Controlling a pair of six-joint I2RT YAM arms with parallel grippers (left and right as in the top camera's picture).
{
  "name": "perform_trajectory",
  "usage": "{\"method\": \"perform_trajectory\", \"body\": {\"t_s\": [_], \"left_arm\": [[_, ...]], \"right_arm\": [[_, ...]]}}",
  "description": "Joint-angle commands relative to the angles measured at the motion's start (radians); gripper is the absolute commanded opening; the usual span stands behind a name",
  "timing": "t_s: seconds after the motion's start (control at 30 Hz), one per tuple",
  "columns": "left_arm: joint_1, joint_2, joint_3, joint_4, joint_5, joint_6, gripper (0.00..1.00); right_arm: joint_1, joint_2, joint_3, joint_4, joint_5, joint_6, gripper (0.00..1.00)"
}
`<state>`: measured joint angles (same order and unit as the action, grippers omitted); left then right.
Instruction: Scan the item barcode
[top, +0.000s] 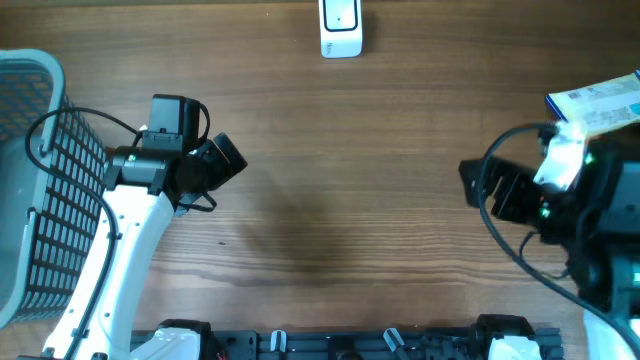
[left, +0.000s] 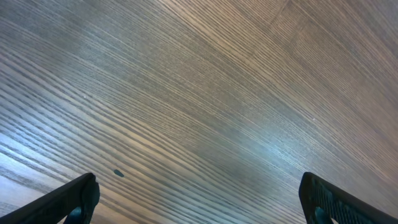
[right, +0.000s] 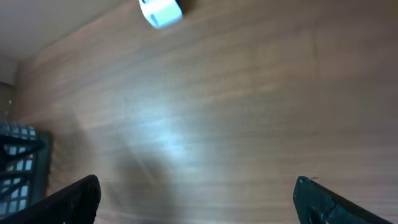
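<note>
The white plastic barcode scanner (top: 341, 30) at the worktop's far edge is cut off by the overhead picture's top edge. In the right wrist view it is only a blurred white block. The blue-and-white printed packet (top: 600, 100) at the right edge runs out of frame. Its lower end is hidden behind the right arm (top: 590, 200), and its print is too small to read. The grey mesh basket (top: 25, 120) at the left edge is cropped. Both wrist views show only the jaws' dark tips, at the bottom corners.

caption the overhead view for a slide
Open left gripper and right gripper above the wooden table; white scanner at far edge, packaged item right, basket left.
</note>
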<state>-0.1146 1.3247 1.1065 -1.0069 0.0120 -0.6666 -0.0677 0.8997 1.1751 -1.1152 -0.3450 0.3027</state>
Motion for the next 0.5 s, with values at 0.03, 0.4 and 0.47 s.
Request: {"method": "perform_trajectory", "body": {"t_s": [0.03, 0.4, 0.47], "left_arm": [[0.006, 0.000, 0.005, 0.000, -0.014, 0.008, 1.00], [0.006, 0.000, 0.006, 0.000, -0.014, 0.008, 1.00], [0.006, 0.000, 0.005, 0.000, -0.014, 0.008, 1.00]], "right_arm": [[-0.002, 0.012, -0.129, 0.021, -0.031, 0.210, 1.00], [-0.002, 0.224, -0.147, 0.059, -0.057, 0.234, 1.00], [-0.002, 0.224, -0.147, 0.059, -0.077, 0.259, 1.00]]}}
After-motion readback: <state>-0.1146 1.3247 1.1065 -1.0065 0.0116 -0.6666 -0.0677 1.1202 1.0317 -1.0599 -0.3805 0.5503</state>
